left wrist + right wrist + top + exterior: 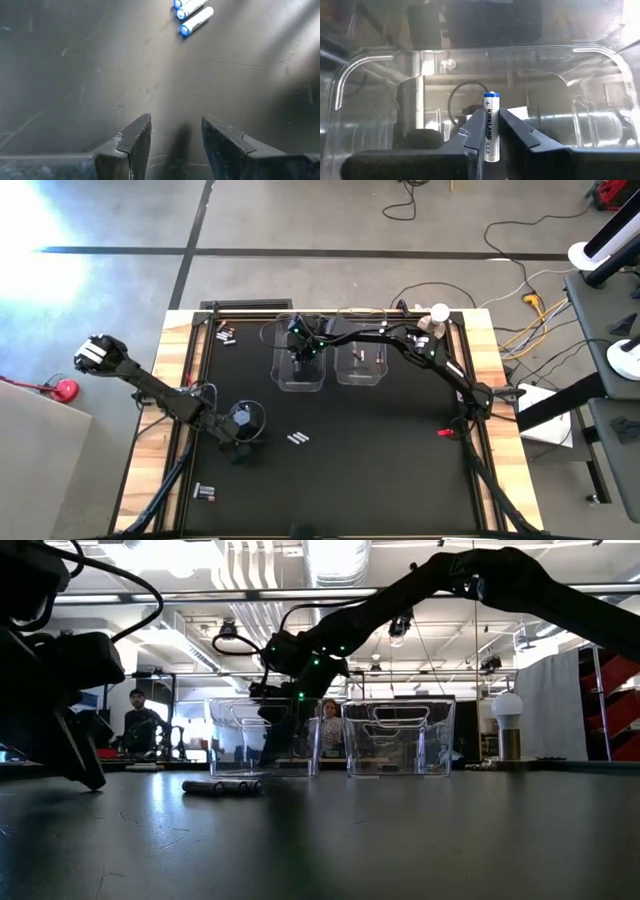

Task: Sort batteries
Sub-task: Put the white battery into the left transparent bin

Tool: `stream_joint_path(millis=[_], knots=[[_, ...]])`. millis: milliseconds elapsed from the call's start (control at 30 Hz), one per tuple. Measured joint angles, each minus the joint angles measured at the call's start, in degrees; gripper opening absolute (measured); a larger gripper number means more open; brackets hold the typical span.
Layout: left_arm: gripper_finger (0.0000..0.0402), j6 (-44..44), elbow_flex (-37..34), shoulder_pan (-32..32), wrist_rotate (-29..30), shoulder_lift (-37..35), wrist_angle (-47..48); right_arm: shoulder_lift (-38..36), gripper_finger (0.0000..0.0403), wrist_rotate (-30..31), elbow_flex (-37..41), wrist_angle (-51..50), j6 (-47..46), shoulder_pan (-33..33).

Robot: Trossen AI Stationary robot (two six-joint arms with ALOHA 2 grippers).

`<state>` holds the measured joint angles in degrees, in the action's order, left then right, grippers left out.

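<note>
- From above, the right gripper (303, 352) sits over the left clear bin (300, 378), but its own bulk hides what it carries.
- Its wrist camera shows that: a white AAA battery (491, 125) pinched upright between the fingers (472, 131).
- The left gripper (175, 135) hovers narrowly parted over the black mat (75, 75), near loose white batteries (196, 21) partly cut off.

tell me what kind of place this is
Probably a robotics lab or workshop. Bare ducts and pipes run across an open ceiling, cables trail over a concrete floor beside the table, and people sit at benches behind the clear bins.
</note>
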<state>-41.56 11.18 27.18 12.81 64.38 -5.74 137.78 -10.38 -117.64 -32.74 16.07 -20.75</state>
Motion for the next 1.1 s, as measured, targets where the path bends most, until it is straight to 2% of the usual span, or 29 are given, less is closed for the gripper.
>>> stream_joint_path(millis=[200,467,700,800,1000,1100], knots=[[0.0154,-0.47,0.02,0.00,-0.40,-3.41,3.79,-0.02,0.0064,0.52,0.00,0.12,-1.01,0.19],[0.0154,-2.15,0.02,0.00,-0.34,-4.26,4.02,-1.73,0.0098,1.85,0.07,0.80,-0.02,0.63],[0.0154,-1.94,0.02,0.00,0.00,-5.35,3.64,-7.21,0.0115,14.85,-3.53,1.70,3.94,2.42],[0.0154,0.46,0.02,0.00,1.48,-5.65,2.60,-9.31,0.0115,16.46,-6.36,1.36,4.53,3.06],[0.0154,13.84,0.02,-0.24,3.22,-5.61,-1.45,-16.84,0.0099,16.61,-8.98,0.62,2.73,6.01],[0.0154,15.70,0.02,-0.28,3.37,-5.68,-2.02,-21.90,0.0087,16.18,-8.94,0.08,1.98,9.23]])
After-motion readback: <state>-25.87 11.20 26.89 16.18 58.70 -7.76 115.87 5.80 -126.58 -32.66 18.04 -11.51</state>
